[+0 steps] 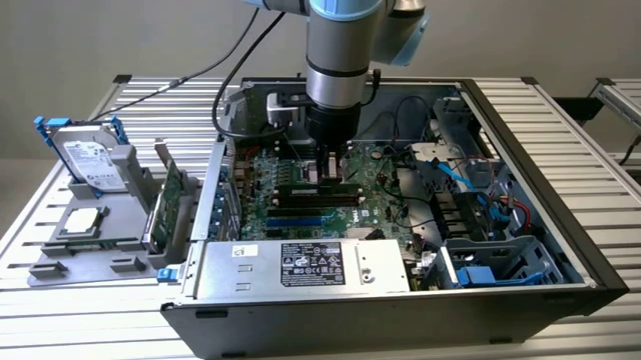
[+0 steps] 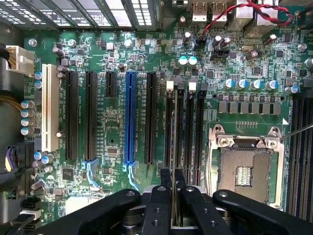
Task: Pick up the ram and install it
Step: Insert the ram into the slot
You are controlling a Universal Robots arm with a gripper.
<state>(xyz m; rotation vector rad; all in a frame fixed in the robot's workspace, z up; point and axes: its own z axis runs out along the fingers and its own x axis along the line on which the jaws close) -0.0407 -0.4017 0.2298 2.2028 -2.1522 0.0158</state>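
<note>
Ram stick (image 2: pixel 173 210), seen edge-on, is clamped upright between the gripper's (image 2: pixel 173 181) two black fingers (image 2: pixel 157 205), directly over a black memory slot (image 2: pixel 169 122) on the green motherboard (image 2: pixel 112 49) inside the open computer case (image 1: pixel 521 135)

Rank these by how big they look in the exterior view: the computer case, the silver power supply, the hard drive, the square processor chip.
1. computer case
2. silver power supply
3. hard drive
4. square processor chip
No two look alike in size.
</note>
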